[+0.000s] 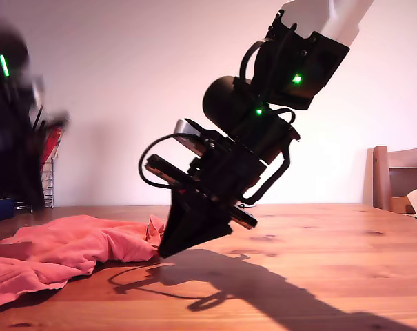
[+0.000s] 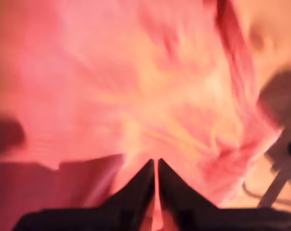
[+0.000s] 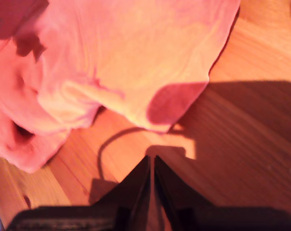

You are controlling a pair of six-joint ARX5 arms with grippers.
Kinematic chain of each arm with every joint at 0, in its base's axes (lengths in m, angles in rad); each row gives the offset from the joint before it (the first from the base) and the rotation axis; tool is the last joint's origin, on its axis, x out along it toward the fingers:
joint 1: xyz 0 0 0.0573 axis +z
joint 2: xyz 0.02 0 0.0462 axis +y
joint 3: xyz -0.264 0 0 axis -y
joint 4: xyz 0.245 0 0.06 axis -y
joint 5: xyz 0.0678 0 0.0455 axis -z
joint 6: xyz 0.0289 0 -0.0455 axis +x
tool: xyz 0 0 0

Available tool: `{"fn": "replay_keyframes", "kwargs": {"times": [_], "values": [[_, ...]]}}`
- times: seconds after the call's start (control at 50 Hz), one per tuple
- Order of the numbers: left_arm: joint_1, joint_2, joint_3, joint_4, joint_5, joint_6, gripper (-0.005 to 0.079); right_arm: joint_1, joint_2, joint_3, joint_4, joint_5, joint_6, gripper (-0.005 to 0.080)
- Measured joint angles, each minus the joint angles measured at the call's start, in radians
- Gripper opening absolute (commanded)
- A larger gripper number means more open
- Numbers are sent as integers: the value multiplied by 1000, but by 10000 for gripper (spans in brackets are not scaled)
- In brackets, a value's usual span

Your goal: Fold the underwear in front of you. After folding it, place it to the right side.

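While our second gripper [image 1: 168,254] pointed steeply down at the wooden table [image 1: 318,241], its jaws were pressed together with nothing between them. In the exterior view its tip stood at the tabletop just beside the right-hand edge of the underwear [image 1: 63,248]; whether it touched the wood we could not tell. In the second wrist view the same gripper [image 3: 151,159] hung over bare table [image 3: 241,144], with the underwear [image 3: 126,53] lying close beyond the tips and not between them.

The underwear lay rumpled and unfolded on the table at the exterior view's left, reaching from the near left edge towards the middle. Its coral-red cloth was bunched into soft ridges.

Our first gripper [image 2: 155,162] showed only in the first wrist view, which was badly blurred. Its jaws stood all but together, a thin slit left between them, and the underwear [image 2: 135,72] filled nearly everything behind them. We could not tell whether any cloth was pinched in that slit.

At the exterior view's far left a dark, blurred arm [image 1: 8,138] with a green light rose above the cloth; we could not tell from the pictures which arm it was. The arm's shadow [image 1: 263,283] fell across the near table towards the exterior view's right, and a wooden chair [image 1: 398,176] stood at the far right.
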Motion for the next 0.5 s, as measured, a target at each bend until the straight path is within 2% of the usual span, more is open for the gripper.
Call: {"fn": "replay_keyframes", "kwargs": {"times": [0.14, 0.34, 0.5], "values": [[-23, 118, 0, 23, 22, 0, -23, -50, 0, 0, -35, -6, -28, -12], [-81, 145, 0, 40, 79, -4, -23, -140, -39, 1, -76, -5, -79, -12], [-172, 163, 0, 112, 126, -76, -23, -175, -129, 16, -94, -5, -100, -12]]}}
